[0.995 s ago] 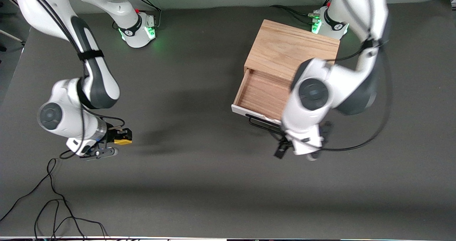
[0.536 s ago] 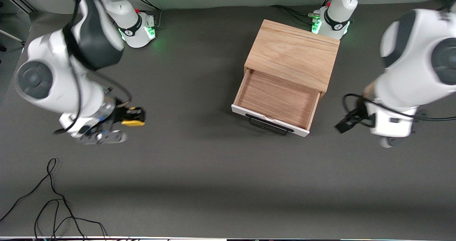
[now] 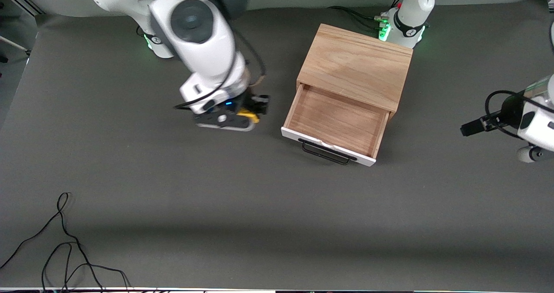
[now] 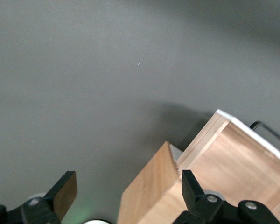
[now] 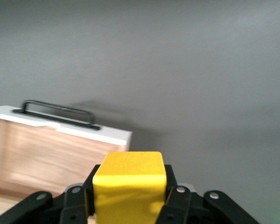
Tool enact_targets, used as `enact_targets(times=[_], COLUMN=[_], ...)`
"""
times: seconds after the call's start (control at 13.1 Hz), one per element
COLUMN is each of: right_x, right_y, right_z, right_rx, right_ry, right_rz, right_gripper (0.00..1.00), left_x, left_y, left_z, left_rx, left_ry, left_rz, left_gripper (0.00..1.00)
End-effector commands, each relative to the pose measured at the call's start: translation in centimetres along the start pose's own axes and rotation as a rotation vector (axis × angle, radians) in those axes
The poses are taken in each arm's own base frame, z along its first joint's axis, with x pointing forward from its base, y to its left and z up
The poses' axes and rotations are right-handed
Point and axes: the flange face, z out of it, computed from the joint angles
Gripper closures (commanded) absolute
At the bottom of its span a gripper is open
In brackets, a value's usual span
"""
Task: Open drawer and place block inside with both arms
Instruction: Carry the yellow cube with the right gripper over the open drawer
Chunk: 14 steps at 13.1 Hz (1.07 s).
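The drawer stands pulled out of the light oak box, its white front panel and black wire handle facing the front camera. Its tray is empty. My right gripper is shut on the yellow block and holds it above the table beside the drawer, toward the right arm's end. In the right wrist view the block sits between the fingers, with the drawer front close by. My left gripper hangs open and empty at the left arm's end of the table; its wrist view shows the gripper spread wide.
Loose black cables lie on the dark mat near the front camera at the right arm's end. The left wrist view shows the box and the drawer corner. Both green-lit bases stand farthest from the front camera.
My right arm has swung from the right arm's end of the table to beside the drawer, carrying the block. My left arm has left the drawer handle and moved to its own end.
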Motion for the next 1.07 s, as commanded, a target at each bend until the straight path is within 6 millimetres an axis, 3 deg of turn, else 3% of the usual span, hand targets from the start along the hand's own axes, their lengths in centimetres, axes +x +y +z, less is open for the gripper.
enact_targets(times=[0.0,0.15,0.31,0.61,0.84,0.99], right_x=[-1.2,-4.0,-5.3,-7.5,-8.8,-8.8], right_y=[-4.4,-7.5,-9.4,-11.3,-12.2,-12.1], right_z=[3.4,7.7,11.6,16.9,20.9,21.9], right_rx=[0.056,0.044,0.05,0.028,0.016,0.007], right_ry=[0.016,0.01,0.012,-0.008,-0.015,-0.023], right_rz=[0.04,0.032,0.02,0.018,0.088,0.134], right_gripper=[0.92,0.91,0.91,0.89,0.74,0.69], left_x=[-2.0,-2.8,-3.3,-3.5,-3.9,-4.1], left_y=[-1.3,-1.4,-1.4,-0.7,-0.6,-0.9], left_z=[-0.7,-1.5,-1.9,-1.3,-1.0,-1.0], left_rx=[0.013,0.031,0.024,0.015,0.01,0.013], left_ry=[0.0,0.018,0.054,0.09,0.106,0.094], left_rz=[0.074,0.079,0.159,0.195,0.2,0.25], left_gripper=[0.0,0.0,0.0,0.0,0.0,0.0])
